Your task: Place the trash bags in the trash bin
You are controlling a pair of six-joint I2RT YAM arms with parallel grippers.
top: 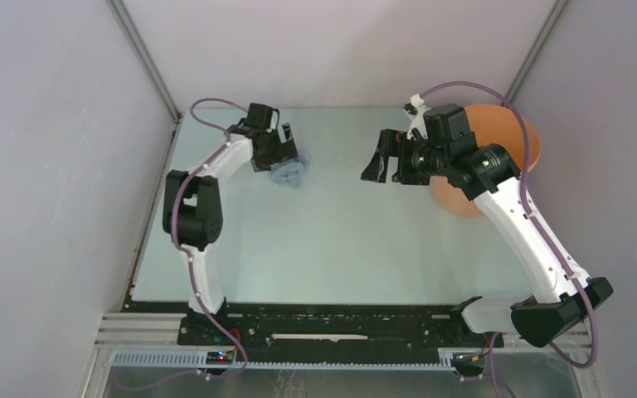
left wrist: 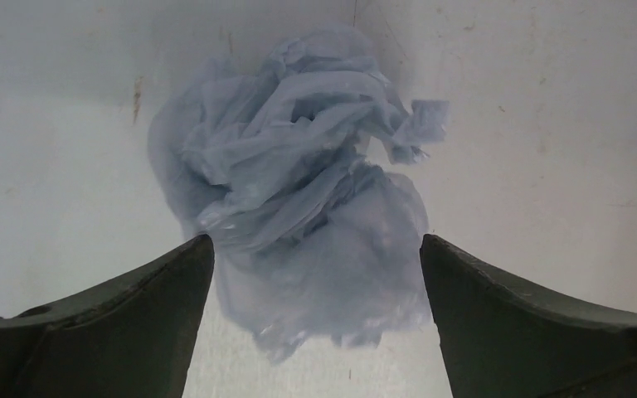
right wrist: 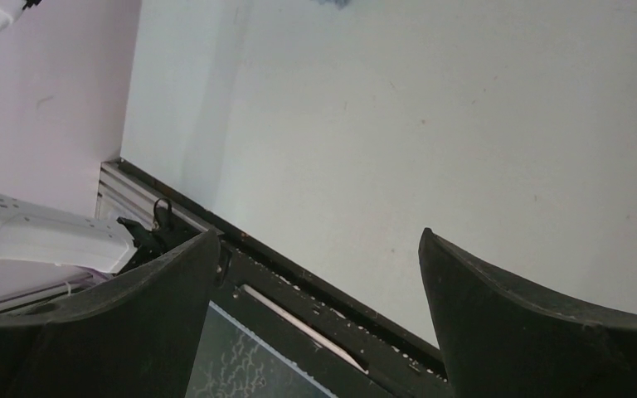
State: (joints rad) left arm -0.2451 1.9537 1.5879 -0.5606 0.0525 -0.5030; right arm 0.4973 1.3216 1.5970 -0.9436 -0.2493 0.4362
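L gripper point(left wrist: 315, 249) wide, astride crumpled pale blue-grey film bag point(left wrist: 299, 191) — shallow pinch could catch one fold, bag slips; R gripper point(top: 379, 166) wide, empty, by round orange plastic bin point(top: 524, 134)

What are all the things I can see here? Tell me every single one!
table: one, pale grey-white, under everything.
trash bag: one, pale blue-grey, crumpled on the far left of the table.
trash bin: one, orange, far right, partly hidden by the right arm.
left gripper: one, dark, open, fingers either side of the trash bag.
right gripper: one, dark, open, holding nothing.
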